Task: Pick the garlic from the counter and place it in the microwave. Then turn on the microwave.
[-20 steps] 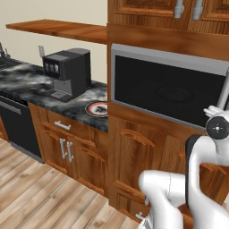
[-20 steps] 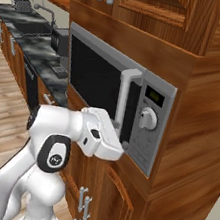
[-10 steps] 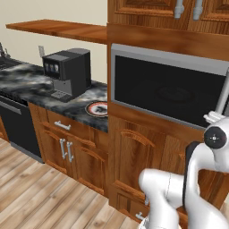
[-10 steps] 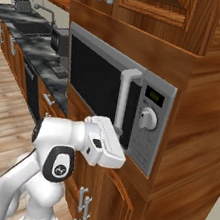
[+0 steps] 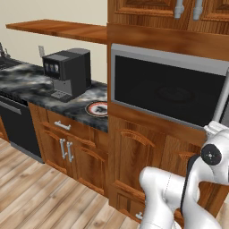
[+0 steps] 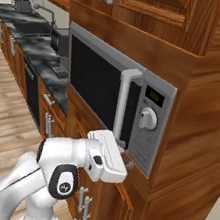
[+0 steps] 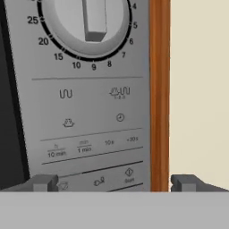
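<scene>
Gripper [image 7: 114,183] fingers are spread wide, pinching nothing, and face the lower part of the microwave [image 6: 111,87] control panel [image 7: 89,116]. One fingertip [image 7: 42,182] sits before the bottom row of buttons, the other [image 7: 188,182] beyond the wooden cabinet edge [image 7: 159,89]. Round knob [image 6: 148,119] lies above the hand, at the panel's upper part. Microwave door is closed, its bar handle [image 6: 123,104] upright. Garlic cannot be made out. Red-rimmed plate [image 5: 97,108] rests on the counter [image 5: 40,87] at its right end, beside the coffee machine [image 5: 68,71].
</scene>
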You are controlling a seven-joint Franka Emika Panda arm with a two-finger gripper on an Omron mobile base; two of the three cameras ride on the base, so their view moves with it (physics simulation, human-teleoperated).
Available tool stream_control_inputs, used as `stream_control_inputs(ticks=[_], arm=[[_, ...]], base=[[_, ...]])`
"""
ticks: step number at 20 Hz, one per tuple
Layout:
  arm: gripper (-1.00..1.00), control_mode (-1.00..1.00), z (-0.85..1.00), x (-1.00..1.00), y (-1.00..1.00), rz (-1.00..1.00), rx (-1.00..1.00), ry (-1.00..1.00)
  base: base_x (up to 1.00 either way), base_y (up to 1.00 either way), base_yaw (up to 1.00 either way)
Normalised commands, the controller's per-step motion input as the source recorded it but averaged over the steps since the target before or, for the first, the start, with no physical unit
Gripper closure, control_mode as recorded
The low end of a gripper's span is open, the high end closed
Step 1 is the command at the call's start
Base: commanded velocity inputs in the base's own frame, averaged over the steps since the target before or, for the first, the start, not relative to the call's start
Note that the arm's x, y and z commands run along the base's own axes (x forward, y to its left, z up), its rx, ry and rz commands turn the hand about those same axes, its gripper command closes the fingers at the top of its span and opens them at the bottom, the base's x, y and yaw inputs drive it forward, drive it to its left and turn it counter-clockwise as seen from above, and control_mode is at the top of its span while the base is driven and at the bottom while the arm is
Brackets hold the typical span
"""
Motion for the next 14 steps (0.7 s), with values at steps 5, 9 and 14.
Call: stream_control_inputs(ticks=[5, 9, 14], arm=[[-1.0, -1.0, -0.4, -0.03, -0.11, 0.02, -0.12, -0.03], [-1.0, -1.0, -0.28, 0.0, -0.15, 0.06, -0.05, 0.0], [-1.0, -1.0, -0.36, 0.0, -0.08, 0.09, -0.05, 0.0]], base=[[0.0, 0.0, 0.0], [0.0, 0.0, 0.0], [0.0, 0.0, 0.0]])
